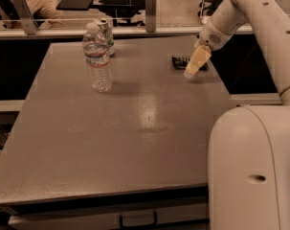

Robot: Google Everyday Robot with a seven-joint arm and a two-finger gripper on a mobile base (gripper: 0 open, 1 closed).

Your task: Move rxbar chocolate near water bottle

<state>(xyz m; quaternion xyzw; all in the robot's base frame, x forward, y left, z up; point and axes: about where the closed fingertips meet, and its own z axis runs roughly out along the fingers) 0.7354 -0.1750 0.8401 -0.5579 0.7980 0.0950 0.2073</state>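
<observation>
Camera view: the flat grey speckled counter (135, 143) fills most of the scene. Its near edge runs along the bottom and its far edge lies under a pale rail. The broad middle and the whole near half of the surface are bare, and so is the stretch between the two task items along the far part.

The clear ribbed plastic water bottle (97, 59) with a white cap and a pale label band stands upright in the far left part, set back from the far edge and well in from the left edge. A green-and-white can (108, 36) stands just behind it, closer to the far edge; whether the two touch cannot be told.

The small flat black rxbar chocolate (180, 61) lies near the far right corner, close to the right edge and well apart from the bottle. It lies flat, with pale marks showing on its dark wrapper, and its middle is hidden behind the gripper.

The pale yellowish gripper (189, 73) slants down and to the left from the white jointed robot arm (259, 18). Its tip is just at the near right side of the bar and low over the counter. It is wide open and closing; whether it touches the bar cannot be told.

The large white rounded robot base (252, 171) crowds the counter's near right corner.
</observation>
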